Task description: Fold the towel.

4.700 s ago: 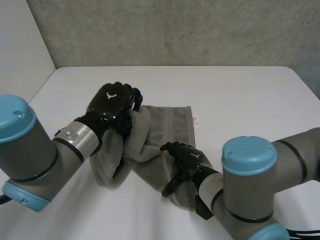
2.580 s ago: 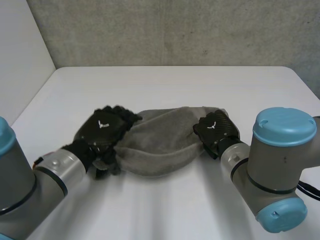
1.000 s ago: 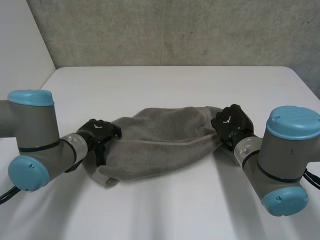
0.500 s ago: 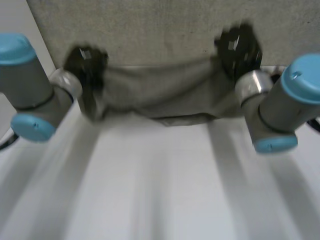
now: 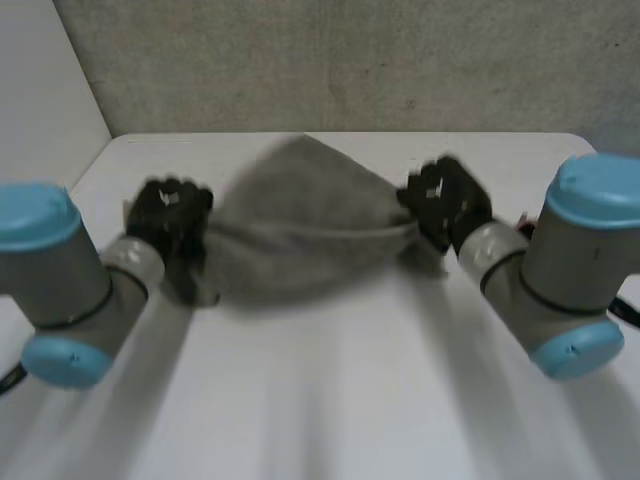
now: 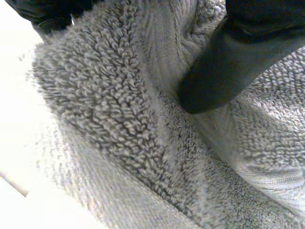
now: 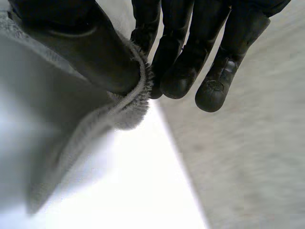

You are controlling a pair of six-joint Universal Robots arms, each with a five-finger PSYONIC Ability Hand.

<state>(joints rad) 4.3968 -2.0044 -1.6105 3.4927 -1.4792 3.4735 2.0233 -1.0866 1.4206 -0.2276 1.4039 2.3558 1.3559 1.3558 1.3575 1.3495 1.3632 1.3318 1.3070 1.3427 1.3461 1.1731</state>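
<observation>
The grey towel (image 5: 300, 225) hangs stretched between my two hands just above the white table (image 5: 330, 400), and its middle billows up. My left hand (image 5: 170, 215) grips the towel's left end. In the left wrist view its thumb (image 6: 228, 62) presses into the towel's looped pile (image 6: 109, 109) while its fingers (image 6: 47, 12) curl over the other side. My right hand (image 5: 445, 200) holds the right end. In the right wrist view the thumb (image 7: 90, 47) pinches the hemmed edge of the towel (image 7: 71, 124) against the fingers (image 7: 176, 52).
A grey concrete wall (image 5: 350, 60) rises behind the table's far edge. A white wall (image 5: 40, 90) stands along the table's left side. Bare tabletop lies in front of the towel.
Both hands lifted the towel off the table, swung it up high toward the wall, and have now come back down and toward me; the towel's middle has puffed upward.
</observation>
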